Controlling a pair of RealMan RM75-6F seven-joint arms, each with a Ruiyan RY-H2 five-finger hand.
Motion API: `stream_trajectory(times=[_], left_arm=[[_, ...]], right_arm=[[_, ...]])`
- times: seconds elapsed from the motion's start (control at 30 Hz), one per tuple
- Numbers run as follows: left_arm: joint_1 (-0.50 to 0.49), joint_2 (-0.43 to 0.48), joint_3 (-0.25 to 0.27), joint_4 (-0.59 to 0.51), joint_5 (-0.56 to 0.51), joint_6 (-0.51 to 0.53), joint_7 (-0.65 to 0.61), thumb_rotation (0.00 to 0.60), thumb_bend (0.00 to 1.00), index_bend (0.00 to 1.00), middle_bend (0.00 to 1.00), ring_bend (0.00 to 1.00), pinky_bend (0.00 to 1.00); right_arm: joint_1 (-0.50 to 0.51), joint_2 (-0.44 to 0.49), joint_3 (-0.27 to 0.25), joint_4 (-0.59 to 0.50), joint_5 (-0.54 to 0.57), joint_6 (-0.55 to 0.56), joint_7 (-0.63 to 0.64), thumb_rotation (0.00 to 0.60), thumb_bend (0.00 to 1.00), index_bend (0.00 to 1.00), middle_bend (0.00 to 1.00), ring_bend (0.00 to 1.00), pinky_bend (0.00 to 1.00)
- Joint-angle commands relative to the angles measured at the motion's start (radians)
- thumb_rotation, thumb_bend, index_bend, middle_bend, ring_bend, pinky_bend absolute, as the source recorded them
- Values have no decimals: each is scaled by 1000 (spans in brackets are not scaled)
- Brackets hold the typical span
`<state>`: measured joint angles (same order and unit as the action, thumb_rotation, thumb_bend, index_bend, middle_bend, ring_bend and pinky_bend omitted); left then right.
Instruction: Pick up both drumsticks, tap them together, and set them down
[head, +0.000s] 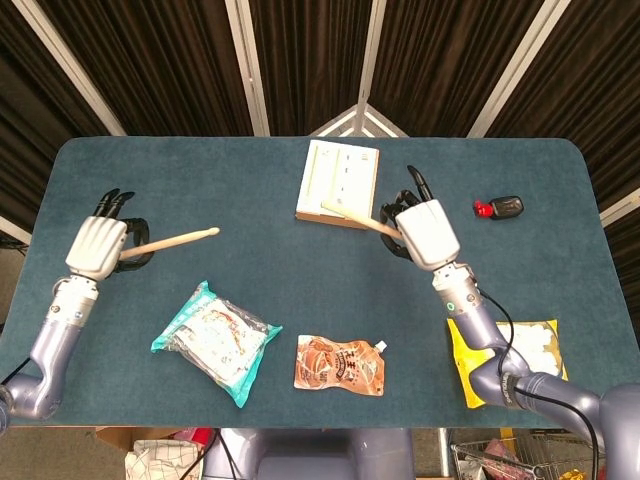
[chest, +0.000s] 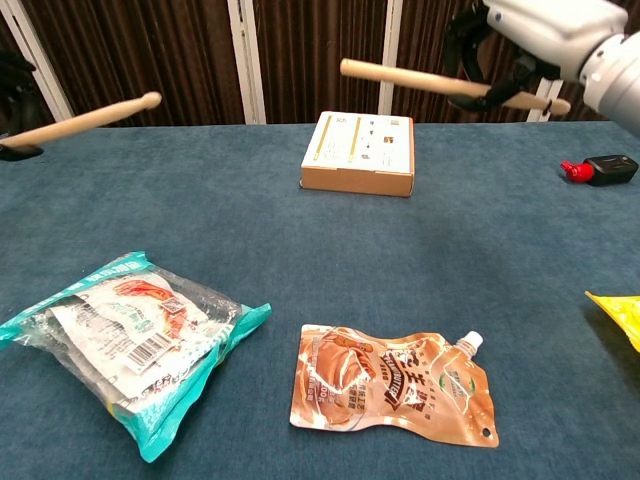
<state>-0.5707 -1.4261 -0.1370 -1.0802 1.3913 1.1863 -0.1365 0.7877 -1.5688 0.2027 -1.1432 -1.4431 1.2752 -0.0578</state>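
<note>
My left hand (head: 97, 246) grips one wooden drumstick (head: 176, 240) over the table's left side, its tip pointing right toward the middle. The same drumstick (chest: 85, 118) shows at the left edge of the chest view, held above the cloth. My right hand (head: 425, 230) holds the second drumstick (head: 355, 216) right of centre, the free end reaching left over the box. In the chest view this drumstick (chest: 420, 82) runs across the top right, clasped by the right hand (chest: 535, 40). The two sticks are far apart.
A cardboard box (head: 338, 183) lies at the back centre. A teal snack bag (head: 215, 340) and a brown spouted pouch (head: 341, 364) lie near the front. A yellow packet (head: 505, 358) sits at the front right, a small red-and-black object (head: 500, 208) at the right.
</note>
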Motion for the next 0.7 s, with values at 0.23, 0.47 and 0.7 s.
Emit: stream_trajectory(times=[0.23, 0.47, 0.7], left_arm=[[-36, -185, 55, 364, 70, -36, 49, 600, 391, 673, 637, 104, 0], [-74, -264, 65, 487, 95, -50, 105, 600, 392, 664, 629, 104, 0], [-93, -322, 61, 564, 87, -87, 134, 600, 391, 658, 618, 104, 0]], right_arm=[[-20, -54, -23, 69, -28, 6, 60, 600, 428, 701, 676, 385, 0], [-16, -62, -19, 70, -43, 10, 59, 600, 428, 702, 676, 385, 0], [-14, -64, -25, 71, -52, -6, 36, 600, 428, 702, 676, 385, 0]])
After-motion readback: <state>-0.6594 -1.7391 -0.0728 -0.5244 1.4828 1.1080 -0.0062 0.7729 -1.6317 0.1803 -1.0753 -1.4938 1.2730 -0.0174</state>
